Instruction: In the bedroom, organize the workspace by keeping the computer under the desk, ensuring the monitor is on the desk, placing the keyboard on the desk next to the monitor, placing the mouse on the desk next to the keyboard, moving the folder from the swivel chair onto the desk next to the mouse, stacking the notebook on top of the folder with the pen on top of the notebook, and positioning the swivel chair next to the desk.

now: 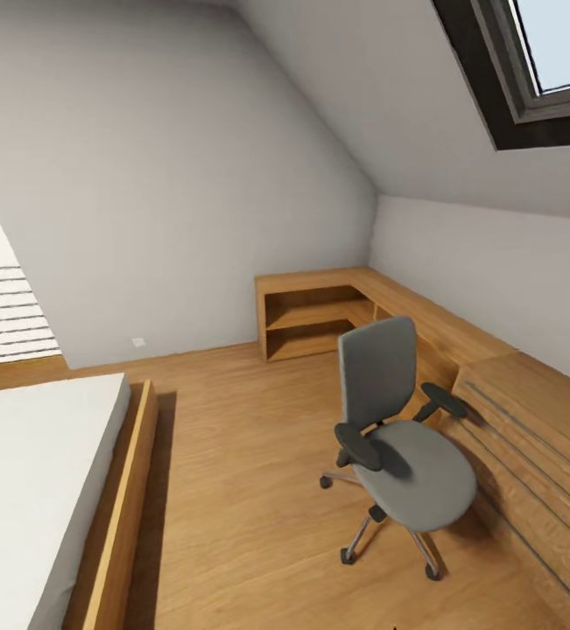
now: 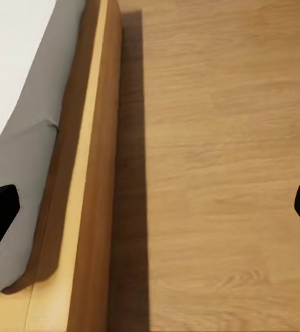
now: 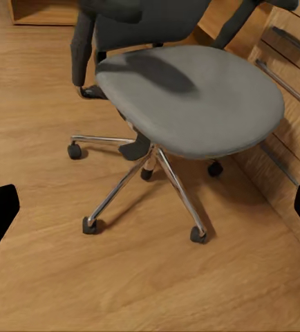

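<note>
Head view: swivel chair [image 1: 403, 437] stands on the floor right of centre, beside a wooden chest of drawers [image 1: 530, 455]; its seat is bare.
Bed [image 1: 39, 490]: near left.
Jaws: both spread, empty.
Progress: nothing visibly arranged yet.

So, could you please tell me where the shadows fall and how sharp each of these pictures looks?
Head view: crisp, with straight lines bowed by the wide lens; a dark shadow runs on the floor beside the bed frame. Left wrist view: that same shadow band beside the frame, wood grain slightly soft. Right wrist view: a soft shadow lies on the swivel chair seat, with a fainter one on the floor beneath it.
</note>
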